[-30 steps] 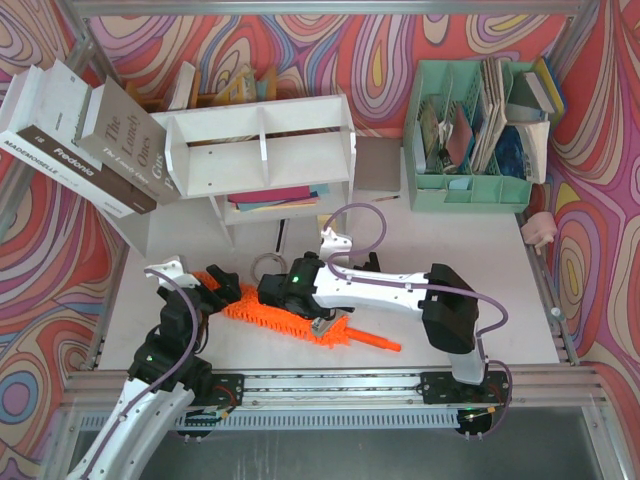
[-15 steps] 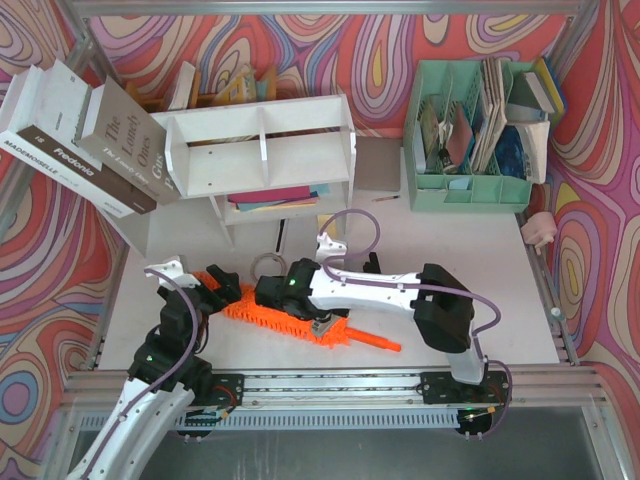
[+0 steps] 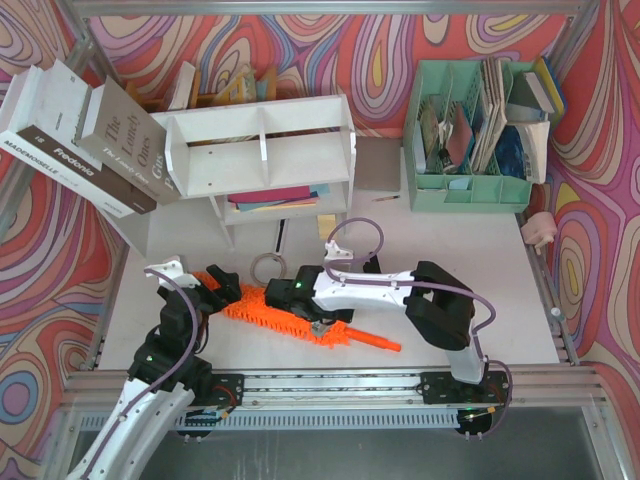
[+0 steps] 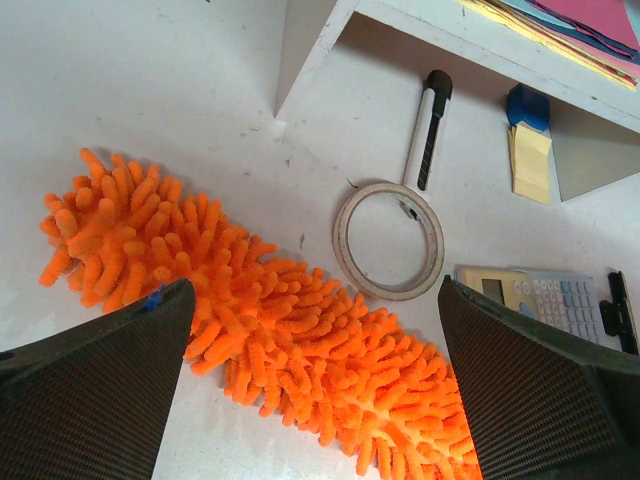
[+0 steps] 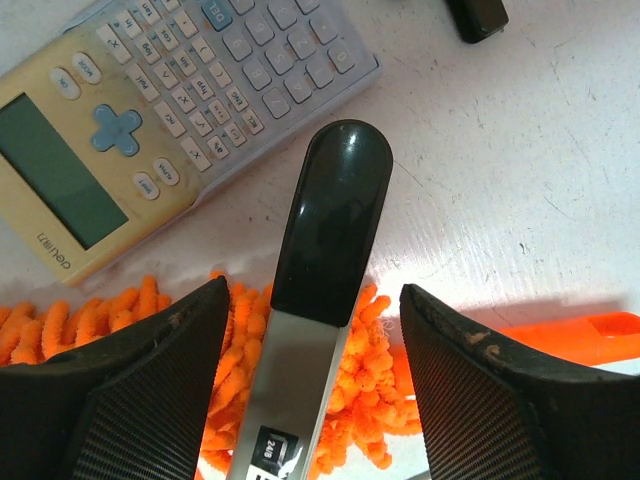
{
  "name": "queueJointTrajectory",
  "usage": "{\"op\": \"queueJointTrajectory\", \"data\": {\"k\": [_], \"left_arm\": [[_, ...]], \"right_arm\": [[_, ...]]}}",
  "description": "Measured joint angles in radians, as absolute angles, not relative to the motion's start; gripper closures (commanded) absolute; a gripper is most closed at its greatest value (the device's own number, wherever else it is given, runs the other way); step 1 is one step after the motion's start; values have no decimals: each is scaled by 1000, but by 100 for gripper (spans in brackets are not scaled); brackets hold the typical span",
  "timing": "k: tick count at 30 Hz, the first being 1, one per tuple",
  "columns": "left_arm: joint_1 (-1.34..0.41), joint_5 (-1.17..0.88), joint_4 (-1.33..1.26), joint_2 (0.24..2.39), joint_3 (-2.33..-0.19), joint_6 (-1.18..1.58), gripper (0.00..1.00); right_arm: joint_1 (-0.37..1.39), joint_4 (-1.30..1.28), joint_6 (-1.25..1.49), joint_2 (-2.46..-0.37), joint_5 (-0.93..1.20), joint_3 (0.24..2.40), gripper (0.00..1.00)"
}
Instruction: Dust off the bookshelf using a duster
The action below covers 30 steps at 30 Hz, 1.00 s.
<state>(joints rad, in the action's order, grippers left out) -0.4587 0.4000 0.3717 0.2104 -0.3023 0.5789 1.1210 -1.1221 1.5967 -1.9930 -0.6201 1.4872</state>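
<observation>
The duster (image 3: 290, 313) is lying flat on the tabletop (image 3: 480, 260), near the front edge and well in front of the bookshelf (image 3: 260, 150), which sits toward the far left. It runs at a slant: the fluffy end is at the left, and the thin orange handle pokes out toward the near right.

The left pincer (image 4: 312, 300) is spread wide over the fluffy left part, one finger on each side of the chenille and nothing clamped. I can't tell from the wrist view whether the fingers actually touch the fluff. Just past the duster on the far side there's a tape ring (image 4: 390, 240), with a black-and-white pen (image 4: 430, 125) lying right behind it under the shelf's edge.

The right pincer (image 5: 312, 295) is down over the right end of the fluff and it's only partly open, and closing. Between its fingers is a stapler (image 5: 330, 220) – black top, silver body – resting on the orange fluff, with a visible gap to each finger, so it isn't gripped. A beige and grey calculator (image 5: 150, 110) lies on the tabletop just beyond the stapler's tip, right against the fluff. A bit of the handle shows at the right edge of that view.

The mint green organizer (image 3: 470, 140) stands at the far right, well apart from both arms.
</observation>
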Motion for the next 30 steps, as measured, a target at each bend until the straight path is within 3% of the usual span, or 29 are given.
{"op": "queueJointTrajectory", "data": {"k": [20, 30], "left_arm": [[-459, 400, 372, 210, -301, 579, 2], [-459, 400, 371, 212, -300, 579, 1]], "right_arm": [[1097, -1048, 1571, -1992, -597, 1453, 68], [1097, -1077, 1604, -1974, -620, 1454, 74]]}}
